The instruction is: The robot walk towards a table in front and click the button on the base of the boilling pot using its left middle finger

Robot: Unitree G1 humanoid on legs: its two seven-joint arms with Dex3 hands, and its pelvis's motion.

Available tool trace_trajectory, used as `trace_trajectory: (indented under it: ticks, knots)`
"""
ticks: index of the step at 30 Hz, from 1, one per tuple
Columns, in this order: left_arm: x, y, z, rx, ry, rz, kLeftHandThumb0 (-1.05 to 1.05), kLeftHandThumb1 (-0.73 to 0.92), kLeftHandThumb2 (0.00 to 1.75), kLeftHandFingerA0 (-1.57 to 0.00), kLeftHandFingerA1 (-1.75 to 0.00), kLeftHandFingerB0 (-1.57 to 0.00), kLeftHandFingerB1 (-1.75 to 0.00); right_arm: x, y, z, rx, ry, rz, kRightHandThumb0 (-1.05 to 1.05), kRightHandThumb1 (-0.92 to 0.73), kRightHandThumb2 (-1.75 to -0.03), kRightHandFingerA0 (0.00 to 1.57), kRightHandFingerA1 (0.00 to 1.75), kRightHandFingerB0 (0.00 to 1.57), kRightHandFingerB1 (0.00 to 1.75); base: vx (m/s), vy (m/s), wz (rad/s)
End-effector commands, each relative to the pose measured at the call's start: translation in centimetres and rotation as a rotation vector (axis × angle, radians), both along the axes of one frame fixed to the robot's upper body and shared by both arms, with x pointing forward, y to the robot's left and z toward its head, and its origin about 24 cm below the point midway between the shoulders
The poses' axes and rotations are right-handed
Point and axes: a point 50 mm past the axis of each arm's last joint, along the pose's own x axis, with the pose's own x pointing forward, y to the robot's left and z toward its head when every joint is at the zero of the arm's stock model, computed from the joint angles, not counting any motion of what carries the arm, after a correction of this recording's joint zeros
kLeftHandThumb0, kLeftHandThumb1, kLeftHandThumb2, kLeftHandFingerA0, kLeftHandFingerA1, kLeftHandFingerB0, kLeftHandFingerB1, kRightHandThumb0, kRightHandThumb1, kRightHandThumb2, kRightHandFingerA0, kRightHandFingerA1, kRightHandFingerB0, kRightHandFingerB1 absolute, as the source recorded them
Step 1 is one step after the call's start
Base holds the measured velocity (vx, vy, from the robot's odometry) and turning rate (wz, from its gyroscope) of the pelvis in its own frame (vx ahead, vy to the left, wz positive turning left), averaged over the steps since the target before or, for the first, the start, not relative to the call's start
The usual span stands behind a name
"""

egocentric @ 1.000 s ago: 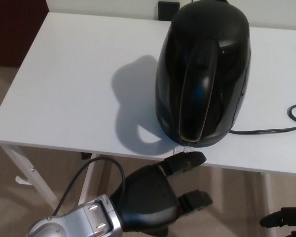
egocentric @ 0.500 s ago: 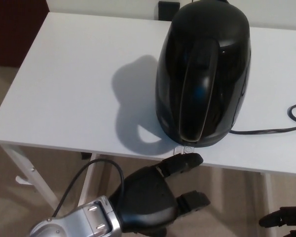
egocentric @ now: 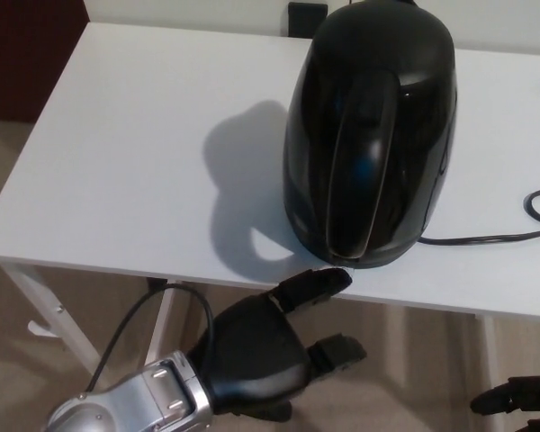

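The glossy black boiling pot [egocentric: 371,135] stands upright on the white rectangular table [egocentric: 126,162], close to the near edge, its long handle facing the camera and a dark shadow falling to its left. A black power cord [egocentric: 499,236] trails off its base toward the right side of the table. The robot's black left hand [egocentric: 268,346] hangs just below the table's front edge, holding nothing, fingers spread apart; its upper finger [egocentric: 317,286] points up at the foot of the pot, the tip right at the table edge (whether it touches the base is hard to tell). The button itself cannot be made out. At bottom right, a sliver of the right hand [egocentric: 515,398] shows, too little to judge its fingers.
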Motion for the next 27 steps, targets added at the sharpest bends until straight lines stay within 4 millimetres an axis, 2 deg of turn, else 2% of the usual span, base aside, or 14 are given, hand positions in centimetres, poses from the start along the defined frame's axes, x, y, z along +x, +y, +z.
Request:
trace_trajectory:
  ticks: [1,27]
  knots:
    - [0.6,0.7,-0.2,-0.007,-0.032,0.032,-0.59,0.63,0.59,-0.33,-0.32,-0.29,-0.30,-0.3,-0.6,0.0,-0.026,0.022,-0.008,-0.31,-0.39,-0.52,1.02,0.56,0.87,0.54,0.00,0.000,0.00]
    - [0.8,-0.3,-0.7,-0.021,-0.028,0.018,-0.59,0.63,0.60,-0.34,-0.32,-0.30,-0.30,-0.2,-0.6,0.0,-0.013,0.025,-0.016,-0.31,-0.38,-0.52,1.00,0.55,0.89,0.55,0.00,0.000,0.00]
